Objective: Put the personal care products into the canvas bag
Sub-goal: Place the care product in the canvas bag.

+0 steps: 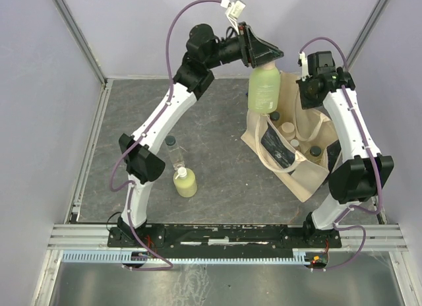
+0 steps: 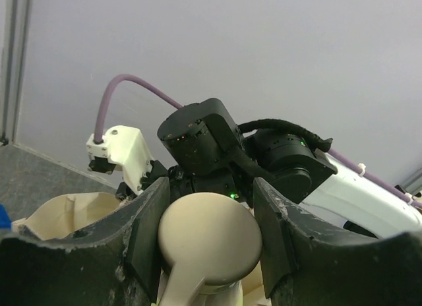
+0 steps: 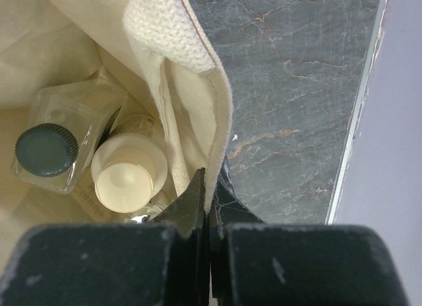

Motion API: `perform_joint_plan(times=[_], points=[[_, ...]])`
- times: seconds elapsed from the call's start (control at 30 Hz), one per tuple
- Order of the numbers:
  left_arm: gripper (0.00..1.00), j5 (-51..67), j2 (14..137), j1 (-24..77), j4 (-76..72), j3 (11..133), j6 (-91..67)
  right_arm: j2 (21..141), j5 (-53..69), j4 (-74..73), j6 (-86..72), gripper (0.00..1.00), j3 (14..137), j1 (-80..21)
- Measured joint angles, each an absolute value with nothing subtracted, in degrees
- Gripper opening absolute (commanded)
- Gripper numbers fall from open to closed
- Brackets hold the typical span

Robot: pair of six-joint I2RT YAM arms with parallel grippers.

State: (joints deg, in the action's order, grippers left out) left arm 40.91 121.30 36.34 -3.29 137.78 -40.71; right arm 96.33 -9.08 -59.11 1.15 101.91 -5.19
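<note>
Item: yellow-green bottle with pale cap (image 1: 264, 88), pinched by left end effector (image 1: 262, 59), upper centre, above beige canvas bag (image 1: 310, 177). Right end effector (image 3: 210, 207) pinching its rim. Lower into mouth before release.

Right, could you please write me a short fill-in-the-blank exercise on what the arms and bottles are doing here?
1. The left gripper holds a yellow-green bottle over the open canvas ____.
2. The right gripper pinches the rim of the canvas bag, beside a bagged clear bottle with a dark ____.
3. A second yellow-green bottle and a black-capped bottle rest outside on the ____.
Missing words: bag; cap; table.
</note>
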Motion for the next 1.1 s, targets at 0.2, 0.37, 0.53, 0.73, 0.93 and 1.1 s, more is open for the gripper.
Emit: perform_joint_plan(times=[0.2,0.37,0.53,0.73,0.93,1.1], points=[[0.03,40.2,124.3,39.5,-5.4,138.0,-40.7,95.4,-8.8,-59.9,0.3,0.01,101.9,-5.5],[0.03,39.0,125.5,41.6,-6.2,138.0,-40.7,93.6,-7.5,-61.1,-0.2,0.01,101.9,-5.8],[0.03,37.3,126.0,43.4,-6.6,138.0,-40.6,91.5,-6.4,-62.0,-0.4,0.0,101.6,-6.0],[0.03,35.5,126.0,44.9,-7.6,137.1,-39.2,89.6,-6.9,-62.2,-0.4,0.0,100.3,-6.0],[0.03,31.8,126.0,46.4,-8.4,129.6,-34.2,90.6,-9.3,-63.4,-1.1,0.0,101.8,-6.0],[0.03,28.9,126.1,47.0,-9.2,126.7,-30.3,92.9,-13.4,-65.1,-1.5,0.0,103.1,-6.0]])
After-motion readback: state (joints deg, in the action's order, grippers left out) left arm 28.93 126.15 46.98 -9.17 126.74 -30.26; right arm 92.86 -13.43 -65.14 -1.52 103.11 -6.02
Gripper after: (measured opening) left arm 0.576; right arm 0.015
